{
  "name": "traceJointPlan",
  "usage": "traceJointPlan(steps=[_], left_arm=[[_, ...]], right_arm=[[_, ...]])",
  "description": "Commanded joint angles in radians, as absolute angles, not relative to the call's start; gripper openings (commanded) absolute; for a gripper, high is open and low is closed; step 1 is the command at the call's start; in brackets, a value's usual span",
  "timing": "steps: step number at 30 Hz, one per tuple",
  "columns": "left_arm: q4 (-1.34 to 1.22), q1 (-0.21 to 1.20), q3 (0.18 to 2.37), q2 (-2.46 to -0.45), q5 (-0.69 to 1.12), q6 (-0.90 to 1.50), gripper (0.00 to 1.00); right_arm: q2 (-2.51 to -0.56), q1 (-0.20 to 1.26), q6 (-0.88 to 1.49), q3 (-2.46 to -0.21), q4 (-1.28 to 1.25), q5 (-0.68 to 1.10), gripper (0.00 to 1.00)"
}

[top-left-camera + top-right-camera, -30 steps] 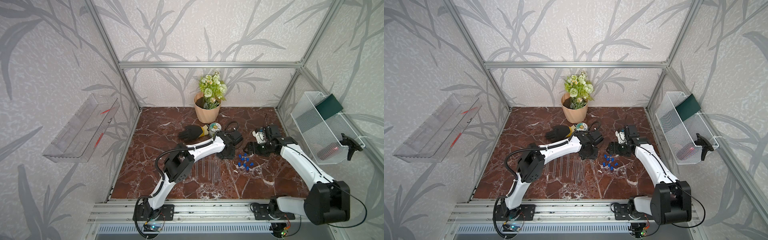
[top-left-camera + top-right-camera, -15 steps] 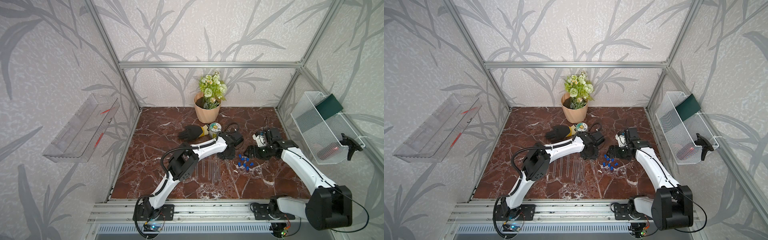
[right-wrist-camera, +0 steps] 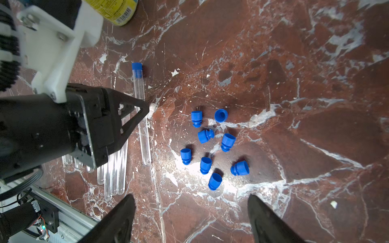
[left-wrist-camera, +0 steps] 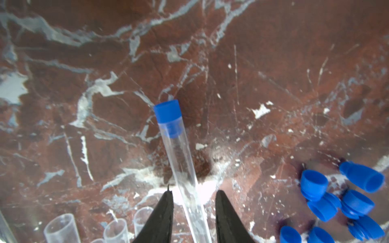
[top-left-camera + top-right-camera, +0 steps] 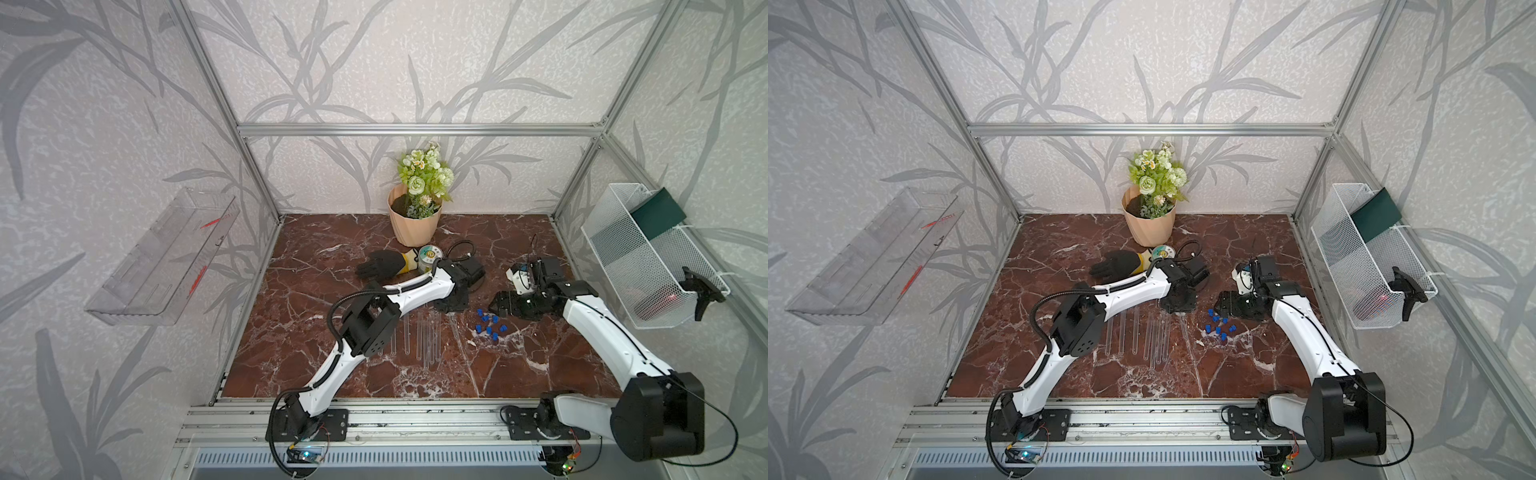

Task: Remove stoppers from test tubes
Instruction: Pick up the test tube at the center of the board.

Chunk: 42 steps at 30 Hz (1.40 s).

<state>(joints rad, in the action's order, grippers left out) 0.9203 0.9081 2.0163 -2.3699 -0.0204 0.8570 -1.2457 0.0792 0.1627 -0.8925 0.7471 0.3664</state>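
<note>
In a top view the left gripper (image 5: pixel 451 306) hangs over the test tubes (image 5: pixel 419 336). Left wrist: its jaws straddle the one stoppered tube (image 4: pixel 185 168), with gaps on both sides; it should clamp squarely. Right wrist: the right gripper (image 3: pixel 190 196), spread and empty above the loose stoppers (image 3: pixel 228 141), should pull that tube's stopper (image 3: pixel 136 67) straight off

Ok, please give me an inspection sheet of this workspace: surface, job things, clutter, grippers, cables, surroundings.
Surface: red marble tabletop, scratched.
Job's things: one stoppered test tube lying flat; eight loose blue stoppers nearby; open tubes in a row.
Clutter: black glove, yellow-labelled can, flower pot.
Grippers: left gripper open, straddling the stoppered test tube without touching; right gripper open, empty.
Cables: black cable loop at left wrist.
Surroundings: clear wall tray, white mesh basket.
</note>
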Motion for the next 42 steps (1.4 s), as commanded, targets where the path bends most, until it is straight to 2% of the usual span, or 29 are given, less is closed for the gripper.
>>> traceJointPlan(steps=[1, 7, 12, 23, 27, 35, 42], left_arm=[[0.998, 0.906, 2.068, -2.407, -0.058, 0.866, 0.34], [1.018, 0.907, 2.110, -2.442, -0.052, 0.861, 0.32], [1.032, 0.907, 2.131, -2.466, -0.036, 0.861, 0.23], [1.030, 0.909, 2.165, -2.468, -0.005, 0.853, 0.16], [0.982, 0.910, 2.149, -2.438, 0.021, 0.841, 0.12], [0.969, 0.909, 2.130, -2.367, 0.003, 0.798, 0.11], [0.872, 0.912, 1.928, -2.187, 0.050, 0.718, 0.12]], right_arm=[[-1.239, 0.072, 0.153, -0.883, 0.762, 0.368, 0.84], [-1.242, 0.063, 0.154, -0.882, 0.757, 0.376, 0.84], [-1.243, 0.060, 0.154, -0.884, 0.757, 0.379, 0.84], [-1.237, 0.048, 0.157, -0.874, 0.751, 0.379, 0.84], [-1.237, 0.042, 0.162, -0.877, 0.750, 0.385, 0.83], [-1.230, 0.028, 0.181, -0.871, 0.738, 0.409, 0.83], [-1.245, 0.027, 0.208, -0.864, 0.676, 0.505, 0.83]])
